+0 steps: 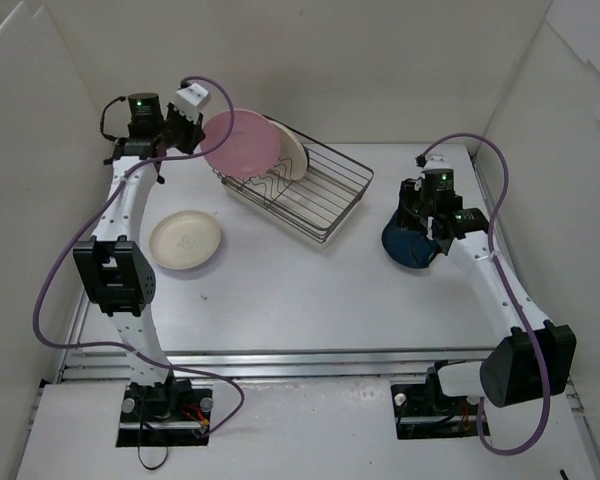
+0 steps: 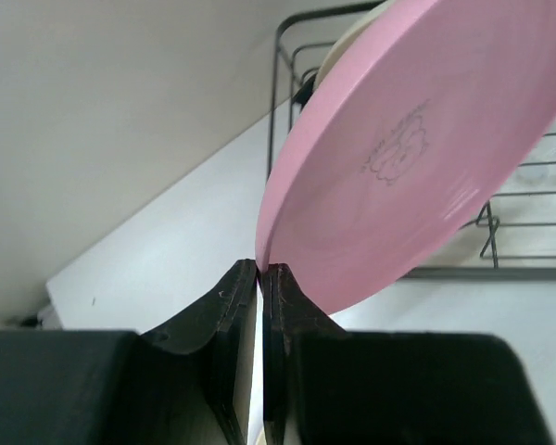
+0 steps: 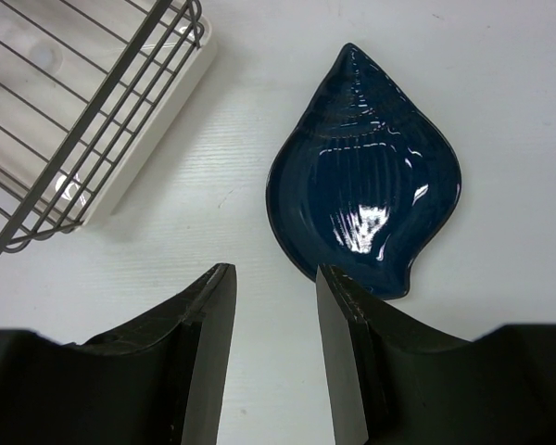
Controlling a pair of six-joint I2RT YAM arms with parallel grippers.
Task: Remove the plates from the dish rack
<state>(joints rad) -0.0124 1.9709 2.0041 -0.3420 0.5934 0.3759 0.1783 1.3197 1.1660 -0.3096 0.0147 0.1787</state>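
At far left on the white table (image 1: 300, 300), a round cream plate (image 1: 185, 241) lies flat, face up. Behind it, the left gripper (image 2: 260, 269) is pinched tight on the rim of a round pink plate (image 2: 417, 158). That plate stands tilted on edge over the left end of the dark wire dish rack (image 1: 325, 195). A second cream plate (image 1: 294, 157) leans just behind it in the rack. Right of the rack, a dark blue shell-shaped plate (image 3: 366, 213) lies flat on the table. Its long axis and pointed end run away from the right gripper (image 3: 275, 271), whose fingers hang spread apart over its near edge, gripping nothing. White panels (image 1: 40, 150) wall the table.
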